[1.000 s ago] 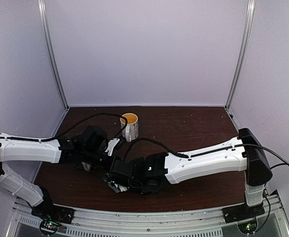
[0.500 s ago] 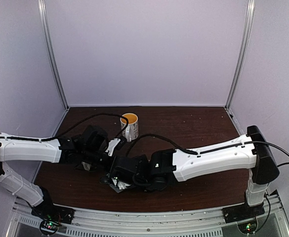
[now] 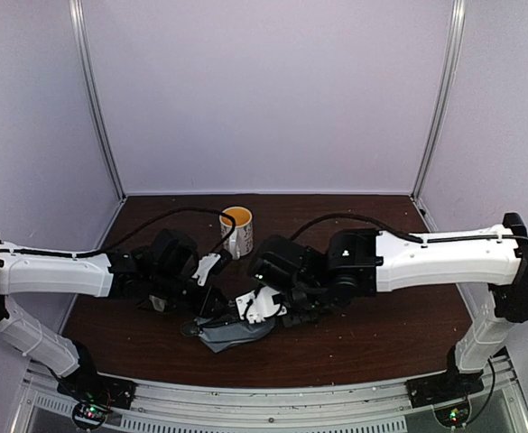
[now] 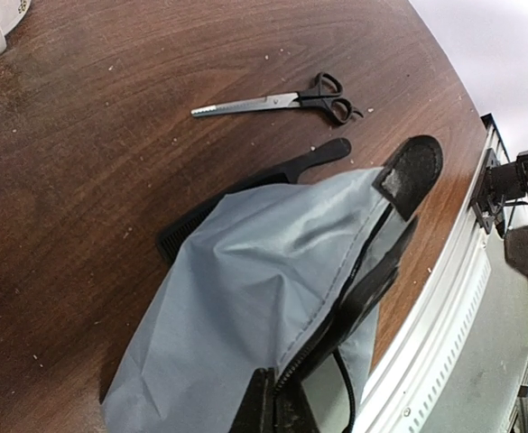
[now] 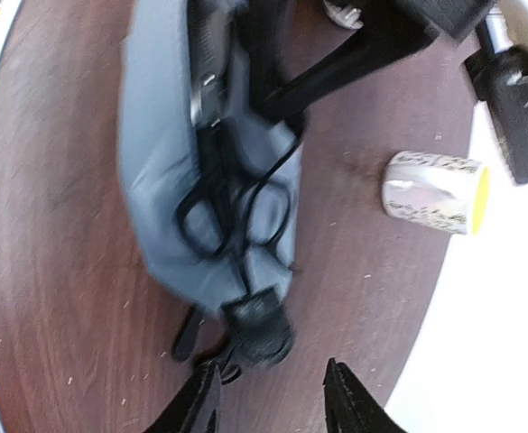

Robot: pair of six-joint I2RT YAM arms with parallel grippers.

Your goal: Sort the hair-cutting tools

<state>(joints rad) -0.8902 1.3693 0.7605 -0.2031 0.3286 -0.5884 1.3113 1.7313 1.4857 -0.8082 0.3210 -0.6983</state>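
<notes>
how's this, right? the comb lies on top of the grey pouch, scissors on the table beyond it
No: the comb lies partly under the pouch, not on top, per the left wrist view. The scissors do lie on the table beyond it.

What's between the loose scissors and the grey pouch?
The black comb, partly hidden under the pouch edge, apart from the scissors. Left wrist view shows it.

Clearance: front-left crowded.
Grey fabric zip pouch (image 3: 230, 335), long thin black comb (image 4: 304, 162) touching it, cream mug (image 3: 237, 231) behind; dark wooden worktop (image 3: 390, 209) open rear-right.
</notes>
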